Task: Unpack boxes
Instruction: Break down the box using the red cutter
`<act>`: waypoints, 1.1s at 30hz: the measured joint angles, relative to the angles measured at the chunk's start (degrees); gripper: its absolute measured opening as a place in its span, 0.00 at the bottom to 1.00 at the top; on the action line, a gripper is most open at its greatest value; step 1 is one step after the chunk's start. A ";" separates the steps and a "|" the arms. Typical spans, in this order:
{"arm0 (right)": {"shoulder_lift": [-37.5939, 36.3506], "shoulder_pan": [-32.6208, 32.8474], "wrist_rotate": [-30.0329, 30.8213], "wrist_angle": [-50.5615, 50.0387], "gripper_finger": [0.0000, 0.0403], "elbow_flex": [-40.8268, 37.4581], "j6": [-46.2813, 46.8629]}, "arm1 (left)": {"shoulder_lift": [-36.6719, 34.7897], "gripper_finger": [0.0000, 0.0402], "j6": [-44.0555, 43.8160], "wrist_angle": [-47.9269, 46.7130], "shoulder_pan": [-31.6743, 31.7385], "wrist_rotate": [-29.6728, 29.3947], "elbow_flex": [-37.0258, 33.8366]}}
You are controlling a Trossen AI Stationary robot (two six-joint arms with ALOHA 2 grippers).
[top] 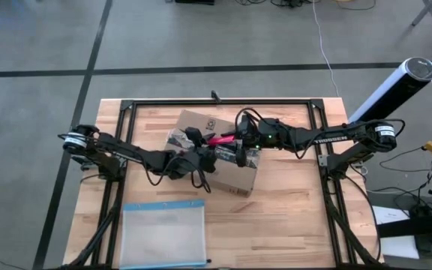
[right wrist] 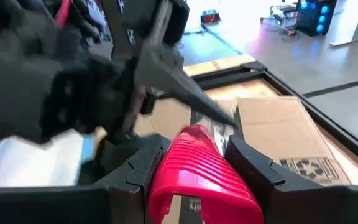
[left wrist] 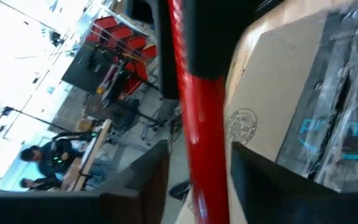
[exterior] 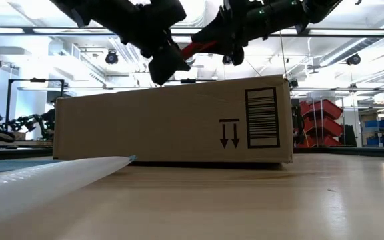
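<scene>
The brown cardboard box (top: 214, 154) sits flat near the middle of the wooden table (top: 291, 225), a bit closer to the far edge; its flaps look shut, with shiny tape along the top; in the low view its near side shows two black arrows and a barcode label (exterior: 262, 117). Both arms reach in over the top of the box and meet there. The right gripper (right wrist: 194, 177) is clamped on a red tool (right wrist: 197, 171); the ribbed red handle sits tight between its two dark fingers; the tool hangs above the box top. The left gripper (top: 214, 156) is just beside it over the box; the red tool runs up between its dark fingers (left wrist: 145, 177) in the left wrist view, but I cannot tell if they are squeezing it. A clear plastic pouch (top: 163, 234) with a blue edge lies flat by the near edge of the table, close to the left corner and just a small gap away from the box.
</scene>
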 joint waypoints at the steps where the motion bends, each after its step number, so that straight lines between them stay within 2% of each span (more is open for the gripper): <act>1: 0.00 0.00 -0.07 -0.78 0.32 0.00 -0.80 | -0.70 0.45 -0.95 -0.62 0.00 1.37 0.00; 7: -0.10 0.09 -1.46 -4.17 0.32 -0.01 -3.62 | -6.17 0.55 -9.18 -8.03 0.50 11.54 0.00; 13: -0.09 0.24 -7.12 -4.29 0.32 -0.04 -7.15 | -11.33 0.52 -18.85 -17.69 4.33 31.47 0.00; 16: -0.09 0.50 -8.92 -4.35 0.32 -0.04 -7.99 | -12.79 0.50 -21.22 -19.32 6.99 40.05 0.00; 21: -0.11 1.22 -9.59 -4.34 0.32 -0.04 -9.01 | -13.13 0.49 -23.66 -20.15 11.49 50.05 0.00; 26: -0.09 1.57 -9.61 -4.36 0.32 -0.04 -9.73 | -12.51 0.52 -26.54 -20.21 15.63 59.24 0.00; 31: -0.11 1.62 -9.82 -4.26 0.32 -0.03 -10.05 | -12.03 0.55 -29.17 -20.20 18.72 72.19 0.00; 33: -0.11 1.62 -9.84 -4.24 0.32 -0.03 -10.31 | -11.97 0.56 -29.66 -20.22 19.40 74.81 0.00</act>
